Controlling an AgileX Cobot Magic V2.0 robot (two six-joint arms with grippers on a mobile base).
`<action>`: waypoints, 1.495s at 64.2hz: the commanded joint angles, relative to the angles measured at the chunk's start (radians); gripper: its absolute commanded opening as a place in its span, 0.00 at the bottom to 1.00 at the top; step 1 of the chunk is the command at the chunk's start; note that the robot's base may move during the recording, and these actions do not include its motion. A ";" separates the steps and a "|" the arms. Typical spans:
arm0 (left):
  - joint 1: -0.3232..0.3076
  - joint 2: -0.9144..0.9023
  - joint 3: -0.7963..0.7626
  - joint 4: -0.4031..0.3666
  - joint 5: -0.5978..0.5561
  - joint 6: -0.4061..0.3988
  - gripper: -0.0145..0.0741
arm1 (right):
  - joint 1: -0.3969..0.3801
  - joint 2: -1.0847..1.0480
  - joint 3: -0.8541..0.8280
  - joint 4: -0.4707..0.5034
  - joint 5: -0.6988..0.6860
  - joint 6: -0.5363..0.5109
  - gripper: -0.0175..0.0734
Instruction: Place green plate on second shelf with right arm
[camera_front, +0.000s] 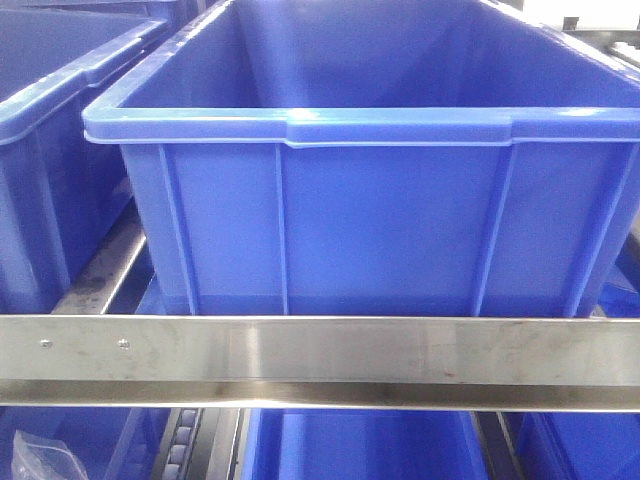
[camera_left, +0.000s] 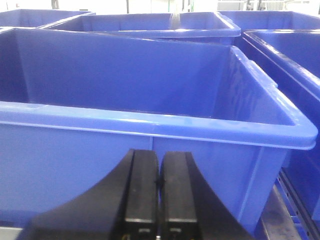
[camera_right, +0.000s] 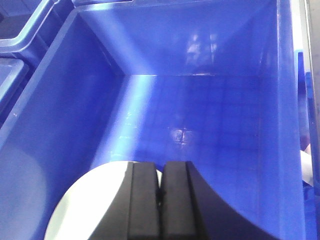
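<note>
The green plate (camera_right: 95, 200) shows only in the right wrist view, pale and round, lying face-up low in a deep blue bin (camera_right: 65, 100) at the lower left. My right gripper (camera_right: 160, 172) is over the plate with its jaws pressed together; the fingers and gripper body hide the plate's right part. The plate sits behind the fingers, not between them. My left gripper (camera_left: 159, 160) is shut and empty, facing the near wall of a blue bin (camera_left: 75, 150). Neither gripper shows in the front view.
A large blue bin (camera_front: 380, 230) fills the front view behind a steel shelf rail (camera_front: 320, 360). More blue bins stand to the left (camera_front: 40, 150) and below (camera_front: 360, 445). A crumpled plastic bag (camera_front: 40, 455) lies at the lower left.
</note>
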 joint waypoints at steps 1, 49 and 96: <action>-0.002 -0.017 0.040 -0.003 -0.089 -0.002 0.31 | -0.013 -0.047 -0.036 -0.010 -0.070 -0.001 0.27; -0.002 -0.017 0.040 -0.003 -0.089 -0.002 0.31 | -0.203 -0.853 0.585 -0.120 -0.311 -0.001 0.27; -0.002 -0.017 0.040 -0.003 -0.089 -0.002 0.31 | -0.203 -0.883 0.620 -0.111 -0.289 0.000 0.27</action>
